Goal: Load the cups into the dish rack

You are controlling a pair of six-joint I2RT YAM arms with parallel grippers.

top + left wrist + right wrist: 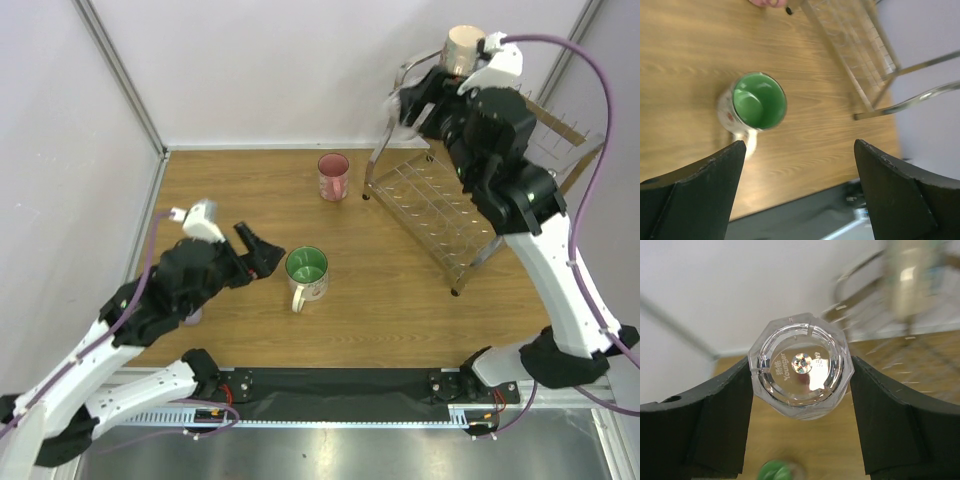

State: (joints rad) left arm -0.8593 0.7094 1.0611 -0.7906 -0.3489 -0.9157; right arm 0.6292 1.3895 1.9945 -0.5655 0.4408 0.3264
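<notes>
While the clear glass [800,377] is clamped by its sides between the two fingers of the right gripper [800,366], its base faces the wrist camera. It is held high beside the top of the dish rack [440,205] and is not yet set on a shelf. A beige mug [463,47] appears to sit already on the upper tier, just beside this gripper. The step in hand, as I judge it, is placing the glass into the rack. The next move calls for finding a free place on the wires near the beige mug without knocking it. The glass should then go down until the rack supports it, and only after that be let go. Glass is smooth and the shelves are slanted, so it may slide.

On the table [400,320] two more cups wait. The white mug with green inside [759,101] stands upright near the middle, and the pink mug [333,176] stands further back, near the foot of the rack. The left gripper [800,150] hovers just beside the white mug, its jaws spread wide with nothing between them. It could take this mug next, probably by the rim or the wall.
</notes>
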